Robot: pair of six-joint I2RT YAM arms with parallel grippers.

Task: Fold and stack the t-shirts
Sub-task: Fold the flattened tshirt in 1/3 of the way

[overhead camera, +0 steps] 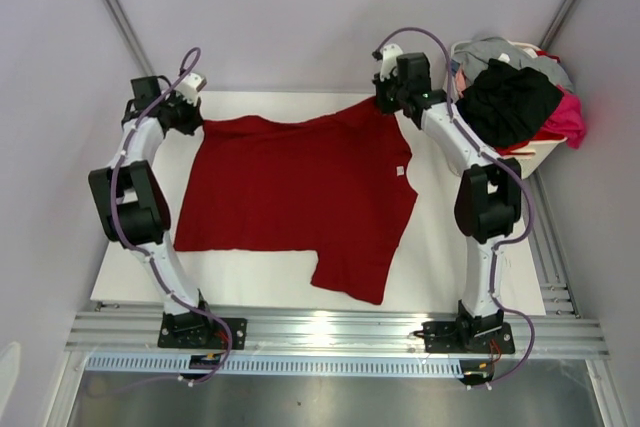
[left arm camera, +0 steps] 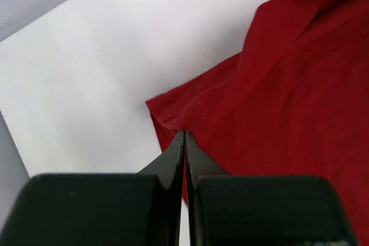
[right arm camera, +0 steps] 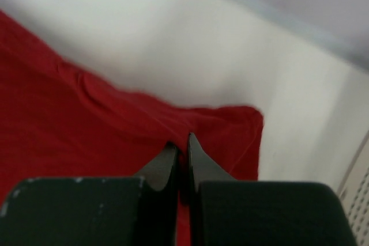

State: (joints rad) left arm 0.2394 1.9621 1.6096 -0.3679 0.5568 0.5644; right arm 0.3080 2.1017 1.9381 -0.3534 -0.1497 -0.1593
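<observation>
At the far edge of the worktop point(overhead camera: 440, 237), the two end effectors each pinch an upper corner of the red t-shirt point(overhead camera: 290, 187). The left end effector point(overhead camera: 196, 117) has its jaws pressed together on the cloth's far left corner, and its wrist view shows the red hem running right up to the fingertips. The right end effector point(overhead camera: 385, 103) is likewise clamped narrow on the far right corner, which rises slightly off the white surface toward it. Between the two, the shirt's far edge sags in the middle. Below them, toward the arm bases, the rest of the shirt lies spread flat, one sleeve reaching out on the near right. Just right of the right end effector sits a basket point(overhead camera: 535, 157) holding a black t-shirt point(overhead camera: 510, 102), a pink one point(overhead camera: 570, 119) and a grey one point(overhead camera: 500, 47) in a heap.
</observation>
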